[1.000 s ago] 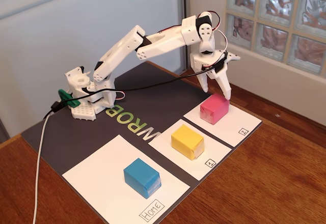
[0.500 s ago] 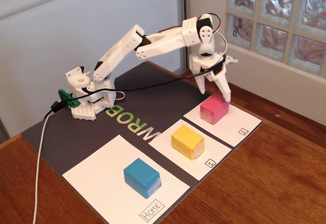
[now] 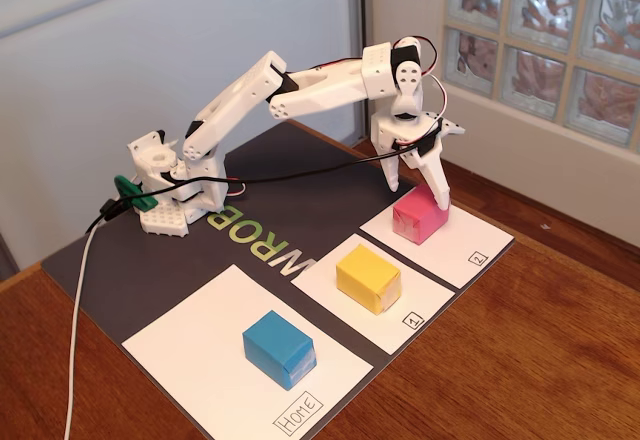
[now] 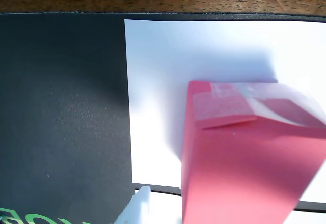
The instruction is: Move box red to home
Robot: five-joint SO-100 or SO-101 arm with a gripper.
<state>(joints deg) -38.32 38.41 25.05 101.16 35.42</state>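
The red box (image 3: 419, 218) sits on the white sheet marked 2 (image 3: 478, 243), far from the home sheet (image 3: 200, 360), where a blue box (image 3: 279, 348) stands. The gripper (image 3: 418, 188) hangs right over the red box, jaws spread apart, straddling its far end.

In the fixed view we read a boxed handwritten "Home" (image 3: 300, 412) at the near corner of the largest white sheet (image 3: 190, 345). A boxed "1" (image 3: 411, 319) stands on the middle sheet and a boxed "2" (image 3: 477, 257) on the far one. Inverted green-and-white letters (image 3: 258, 236) on the dark mat (image 3: 110, 270) show "WROB"; the rest is hidden.
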